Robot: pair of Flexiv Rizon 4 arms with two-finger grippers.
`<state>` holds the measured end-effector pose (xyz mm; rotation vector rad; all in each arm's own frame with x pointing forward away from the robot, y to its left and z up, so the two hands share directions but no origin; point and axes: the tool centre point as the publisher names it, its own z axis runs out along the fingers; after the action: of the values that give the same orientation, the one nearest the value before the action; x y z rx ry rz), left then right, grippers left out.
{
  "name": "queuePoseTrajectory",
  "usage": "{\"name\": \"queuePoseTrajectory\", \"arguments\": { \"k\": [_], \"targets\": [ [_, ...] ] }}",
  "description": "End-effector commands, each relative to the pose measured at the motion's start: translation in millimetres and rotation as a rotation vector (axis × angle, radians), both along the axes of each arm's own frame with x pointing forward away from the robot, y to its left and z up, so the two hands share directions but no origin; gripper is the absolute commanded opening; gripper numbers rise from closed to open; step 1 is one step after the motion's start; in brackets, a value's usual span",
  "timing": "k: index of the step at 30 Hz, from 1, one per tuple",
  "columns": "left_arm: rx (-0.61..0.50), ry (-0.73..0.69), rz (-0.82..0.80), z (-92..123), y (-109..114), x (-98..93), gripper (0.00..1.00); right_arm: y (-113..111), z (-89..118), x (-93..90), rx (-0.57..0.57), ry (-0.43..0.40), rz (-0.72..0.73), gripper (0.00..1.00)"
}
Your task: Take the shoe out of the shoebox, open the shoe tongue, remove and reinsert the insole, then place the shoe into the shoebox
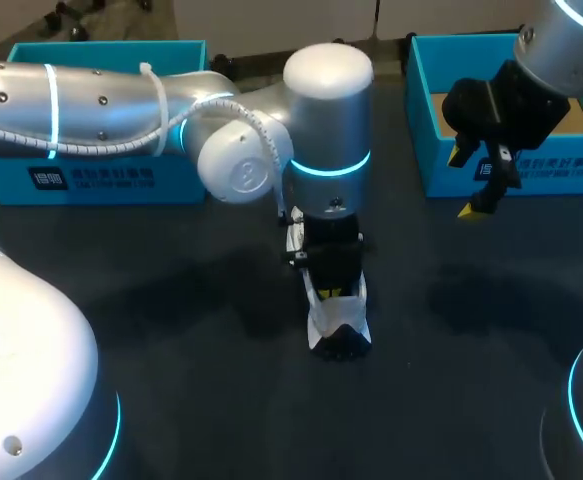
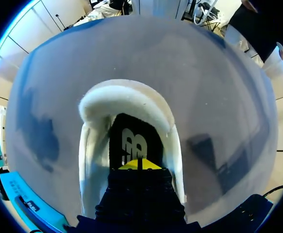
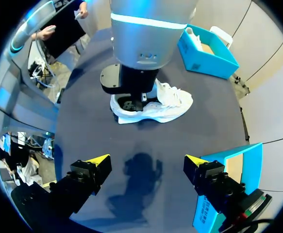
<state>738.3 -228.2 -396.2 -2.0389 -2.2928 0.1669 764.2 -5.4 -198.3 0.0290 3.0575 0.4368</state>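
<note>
The white sneaker (image 1: 339, 325) sits outside the teal cardboard shoebox (image 1: 511, 172), black insole (image 2: 134, 138) seemingly still in; left gripper (image 2: 139, 164) jaws together inside it, right gripper (image 3: 147, 161) jaws apart.

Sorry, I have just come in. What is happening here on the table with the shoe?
The white shoe stands out of its box on the dark table. The left gripper reaches down into the shoe's opening, just above the dark insole; whether it grips anything cannot be seen. The right gripper hangs open and empty near the right shoebox. A second blue shoebox stands at the left rear.
</note>
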Motion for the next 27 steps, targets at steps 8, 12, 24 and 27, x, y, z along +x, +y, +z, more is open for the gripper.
{"name": "queuePoseTrajectory", "arguments": {
  "k": [8, 12, 24, 27],
  "targets": [
    [-0.036, -0.023, 0.016, 28, -2, -4.1, 0.00, 1, -1, 1.0, -0.002, 0.001, 0.000, 1.00],
    [-0.041, -0.012, 0.012, 23, -10, -8.1, 0.00, 1, -1, 1.0, -0.002, 0.001, 0.000, 1.00],
    [-0.030, -0.008, 0.032, -7, -17, -16.3, 0.00, 1, -1, 1.0, -0.002, 0.001, 0.000, 1.00],
    [-0.019, -0.008, 0.035, -7, -15, -18.3, 0.00, 1, -1, 1.0, -0.002, 0.001, 0.000, 1.00]
  ]
}}
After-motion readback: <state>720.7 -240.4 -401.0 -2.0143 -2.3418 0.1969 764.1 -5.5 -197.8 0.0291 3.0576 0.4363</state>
